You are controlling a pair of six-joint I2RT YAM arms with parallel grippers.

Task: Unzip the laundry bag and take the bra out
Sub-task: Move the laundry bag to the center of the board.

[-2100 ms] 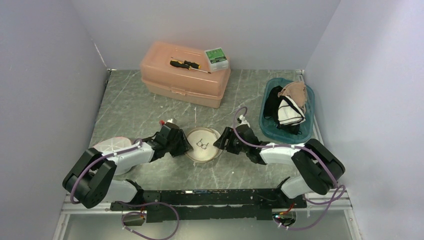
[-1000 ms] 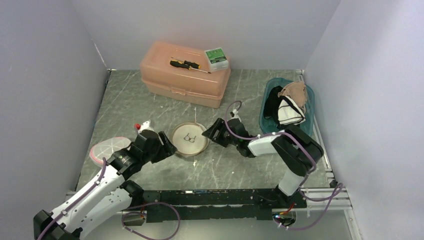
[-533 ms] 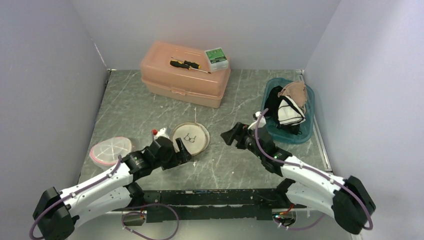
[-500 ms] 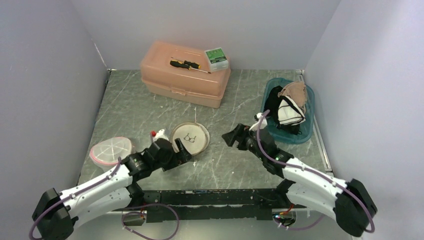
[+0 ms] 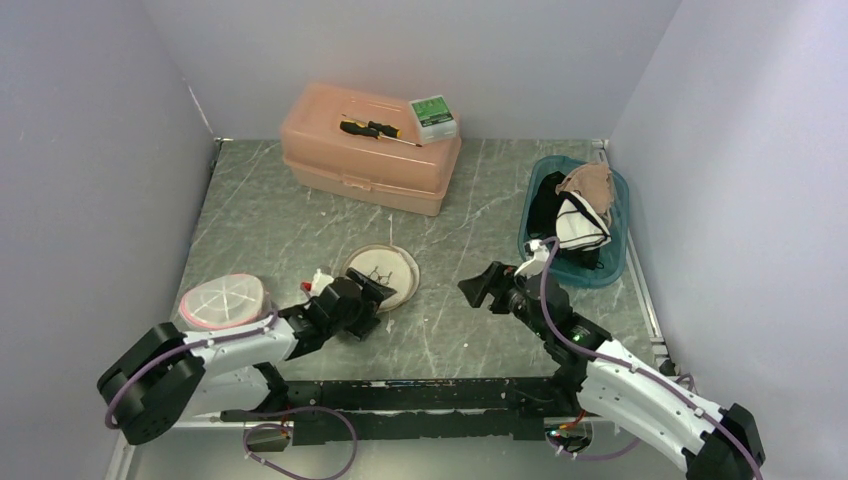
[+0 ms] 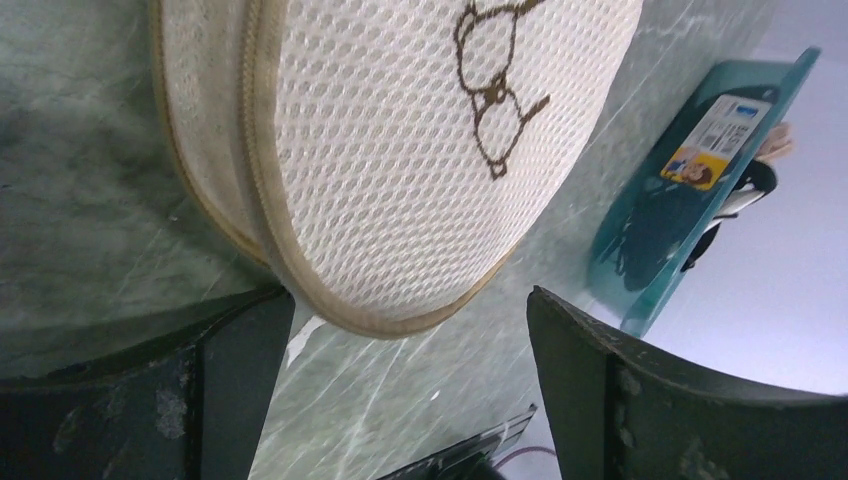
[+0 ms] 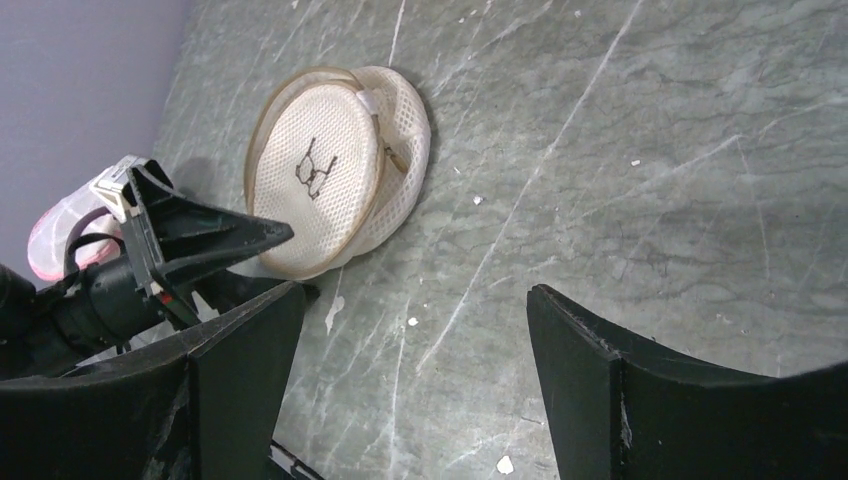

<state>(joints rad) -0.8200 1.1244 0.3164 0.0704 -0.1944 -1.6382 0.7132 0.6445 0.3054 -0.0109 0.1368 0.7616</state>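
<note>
Bag (image 5: 381, 272) lies mid-frame and looks unopened, with no bra out, so the whole task seems left to do. Left gripper (image 5: 372, 297) gapes wide at its lower-left rim, holding nothing. Right gripper (image 5: 470, 290) is wide too, empty, well right of it.

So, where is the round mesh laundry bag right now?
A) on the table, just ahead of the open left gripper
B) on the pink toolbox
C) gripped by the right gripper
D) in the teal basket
A: the laundry bag lies on the table just beyond the left gripper, whose fingers are spread; the right gripper stands apart, open and empty.
</note>
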